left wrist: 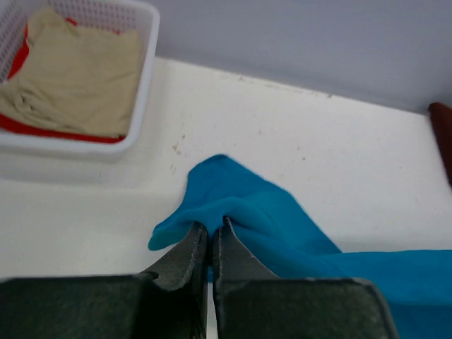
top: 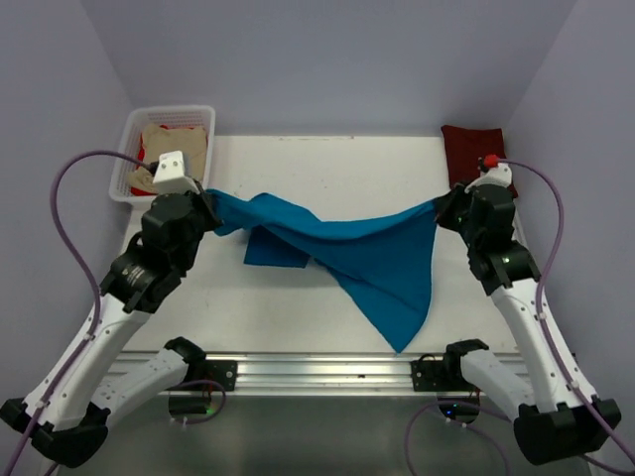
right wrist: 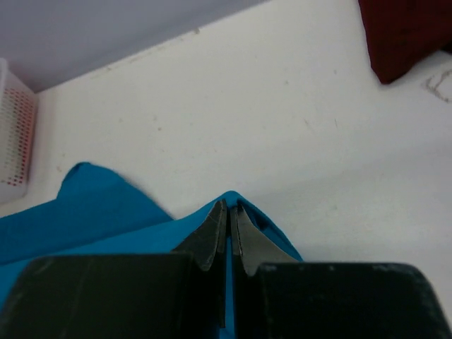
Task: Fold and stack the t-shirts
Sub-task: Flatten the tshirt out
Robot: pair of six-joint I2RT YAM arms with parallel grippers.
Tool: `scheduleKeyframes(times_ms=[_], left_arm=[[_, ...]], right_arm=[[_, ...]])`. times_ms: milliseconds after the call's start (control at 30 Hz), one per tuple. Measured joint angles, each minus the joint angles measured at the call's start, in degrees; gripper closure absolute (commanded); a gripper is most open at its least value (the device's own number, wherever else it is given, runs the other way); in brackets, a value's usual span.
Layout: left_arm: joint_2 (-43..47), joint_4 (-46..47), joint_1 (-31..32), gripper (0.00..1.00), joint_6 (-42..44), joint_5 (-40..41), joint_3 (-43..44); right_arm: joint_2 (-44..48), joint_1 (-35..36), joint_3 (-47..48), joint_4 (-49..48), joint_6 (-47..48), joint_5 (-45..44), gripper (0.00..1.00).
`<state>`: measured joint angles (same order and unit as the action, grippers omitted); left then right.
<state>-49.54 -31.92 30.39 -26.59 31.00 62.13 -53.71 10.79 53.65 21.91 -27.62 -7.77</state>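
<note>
A teal-blue t-shirt (top: 367, 253) hangs stretched between my two grippers above the white table, its loose part sagging toward the front edge. My left gripper (top: 211, 213) is shut on its left end (left wrist: 233, 212), the cloth pinched between the dark fingertips (left wrist: 192, 244). At the right, my right gripper (top: 444, 210) is shut on the other end (right wrist: 106, 212), blue cloth bulging over the fingertips (right wrist: 244, 229). A dark maroon t-shirt (top: 470, 147) lies folded at the back right corner, also in the right wrist view as the maroon shirt (right wrist: 406, 32).
A white lattice basket (top: 129, 149) stands at the back left with a beige shirt (left wrist: 70, 78) over a red one (left wrist: 42, 131). Grey walls close the back and sides. An aluminium rail (top: 317, 369) runs along the near edge between the arm bases.
</note>
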Motion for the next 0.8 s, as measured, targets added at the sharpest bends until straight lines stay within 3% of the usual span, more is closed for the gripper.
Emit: scheduleKeyframes(times_ms=[233, 433, 600, 800], left_arm=[[8.6, 4.2, 0.0, 1.00, 9.0, -3.5, 11.9], [14.6, 3.0, 0.0, 1.00, 10.8, -9.4, 23.6], [17.0, 2.2, -0.3, 1.00, 11.2, -13.1, 30.3], [16.8, 0.0, -4.2, 1.00, 12.2, -19.6, 34.5]], right_arm=[[12.0, 0.0, 13.0, 0.0, 5.1, 4.3, 1.00], [20.6, 0.0, 25.4, 1.4, 7.4, 6.4, 1.00], [21.9, 0.0, 33.7, 2.6, 8.7, 7.5, 1.00], [21.8, 0.0, 35.5, 6.1, 9.0, 8.9, 1.00]])
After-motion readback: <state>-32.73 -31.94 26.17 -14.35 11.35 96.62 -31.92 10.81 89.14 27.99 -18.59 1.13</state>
